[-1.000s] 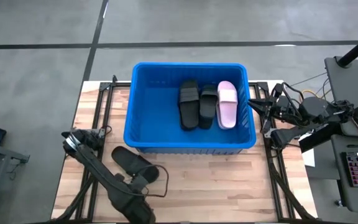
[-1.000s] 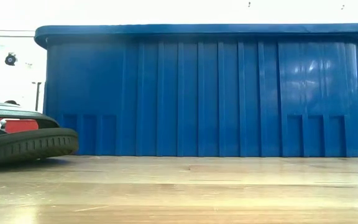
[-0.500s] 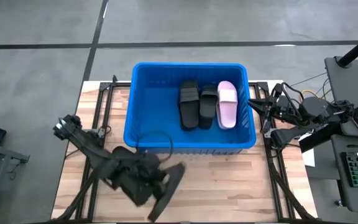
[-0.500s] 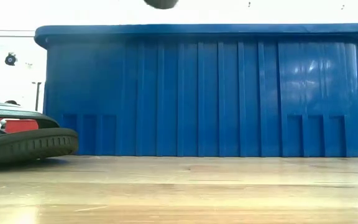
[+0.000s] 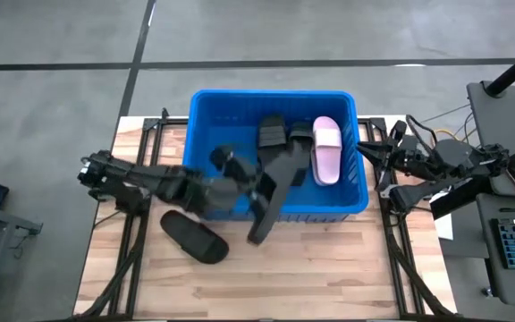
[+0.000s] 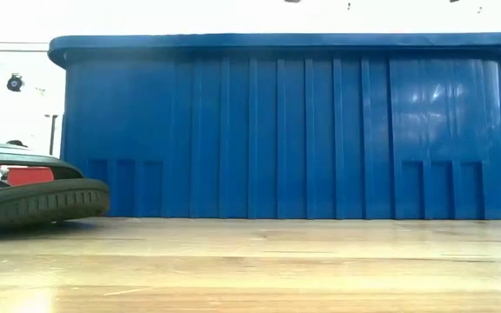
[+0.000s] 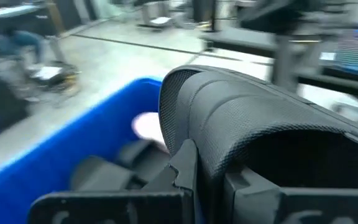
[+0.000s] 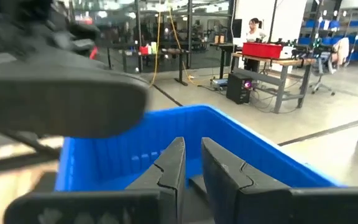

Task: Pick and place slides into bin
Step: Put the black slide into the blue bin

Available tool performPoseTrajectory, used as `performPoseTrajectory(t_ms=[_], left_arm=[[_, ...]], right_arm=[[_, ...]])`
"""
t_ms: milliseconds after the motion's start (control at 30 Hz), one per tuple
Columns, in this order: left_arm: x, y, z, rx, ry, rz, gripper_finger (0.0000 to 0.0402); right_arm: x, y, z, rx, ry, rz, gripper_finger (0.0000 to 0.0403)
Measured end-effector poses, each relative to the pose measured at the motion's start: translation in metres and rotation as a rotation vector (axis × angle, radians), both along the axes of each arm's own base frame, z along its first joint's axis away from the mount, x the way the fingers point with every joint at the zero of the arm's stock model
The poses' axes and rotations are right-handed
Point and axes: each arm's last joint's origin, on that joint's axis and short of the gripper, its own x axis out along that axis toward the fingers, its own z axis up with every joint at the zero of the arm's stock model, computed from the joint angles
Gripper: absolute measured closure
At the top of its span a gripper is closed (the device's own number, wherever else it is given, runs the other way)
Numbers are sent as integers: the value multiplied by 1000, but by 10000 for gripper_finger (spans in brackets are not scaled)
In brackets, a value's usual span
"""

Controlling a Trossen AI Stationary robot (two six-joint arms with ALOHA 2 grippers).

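- While the left gripper [image 5: 256, 190] grasps a black slide [image 5: 271, 192] over the blue bin [image 5: 206, 98], rubber looks light and bendy.
- Gripping the sole edge seems soundest.
- Right gripper [image 8: 190, 163]: nearly closed, empty.

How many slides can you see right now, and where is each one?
5. Two black slides and a pink slide lie in the bin. The left gripper holds a black one over the bin's front rim. Another black one lies on the table.
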Motion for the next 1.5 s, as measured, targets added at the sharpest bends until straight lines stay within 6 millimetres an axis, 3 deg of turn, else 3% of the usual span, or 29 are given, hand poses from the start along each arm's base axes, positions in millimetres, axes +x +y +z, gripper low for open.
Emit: performPoseTrajectory(t_ms=[167,367,533,800,1033,1267,1500], left_arm=[[8,41,-4,19,30,120,402],[10,73,-12,160,207,158,401],[4,102,-31,219,433,203,401],[-4,156,-65,139,527,407,401],[-13,179,-110,152,690,488,401],[-21,186,-160,144,850,428,401],[-11,190,-175,240,814,361,401]], right_arm=[[0,0,5,70,-77,-1,359],[-1,0,13,87,-153,-3,359],[-2,-3,19,98,-212,-81,359],[-6,-6,26,131,-294,-184,359],[-6,-6,26,179,-316,-212,359],[-7,-7,31,210,-374,-210,359],[-9,-7,35,229,-420,-208,359]])
